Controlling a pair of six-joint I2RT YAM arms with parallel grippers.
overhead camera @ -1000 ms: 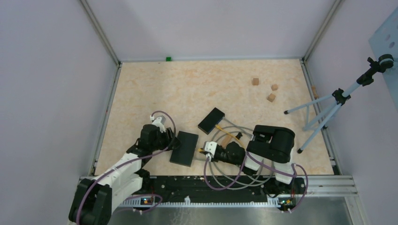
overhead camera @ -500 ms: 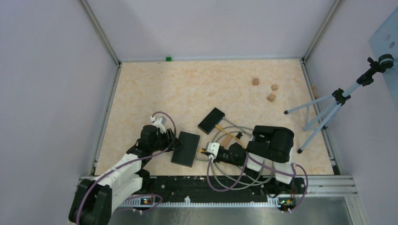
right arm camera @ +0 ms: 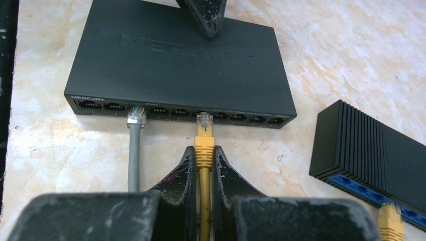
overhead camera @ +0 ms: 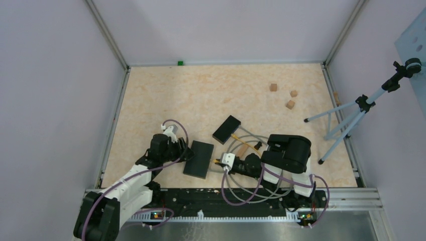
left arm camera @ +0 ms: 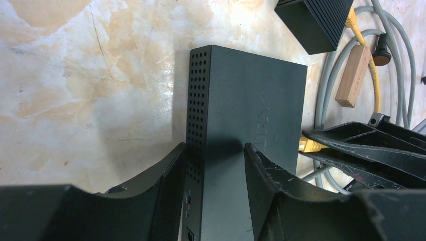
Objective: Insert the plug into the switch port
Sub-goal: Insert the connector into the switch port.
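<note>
Nearest the arm bases, the right gripper [right arm camera: 204,153] is clenched on the yellow boot of the plug [right arm camera: 204,125], its two fingers pinching the boot from either side with the cable running back between them. The plug's clear tip points straight at the switch [right arm camera: 176,60] and meets the row of ports [right arm camera: 236,117] at one of the middle openings. It is at the mouth, perhaps just inside, but most of the clear body shows outside the housing. To its left a grey cable [right arm camera: 134,150] already sits in another opening.

The switch lies flat on the table [overhead camera: 201,95], ports facing the right arm. On its far side the left gripper [left arm camera: 216,150] stands part-spread and closed about the edge: one finger against the vented side, the other down on the top face. This looks like a brace to keep the box from sliding when the plug is pushed.

So the job seems well advanced — the plug is grasped, lined up and presented, the switch steadied. What appears left is the short push until the plug seats fully, then letting go.

Beyond the switch lie a second black box [overhead camera: 226,129] with a cable of its own and a wooden block [left arm camera: 353,75] among the looped cables. Farther off are three wooden cubes [overhead camera: 290,104], with a tripod [overhead camera: 346,120] at the right edge.
</note>
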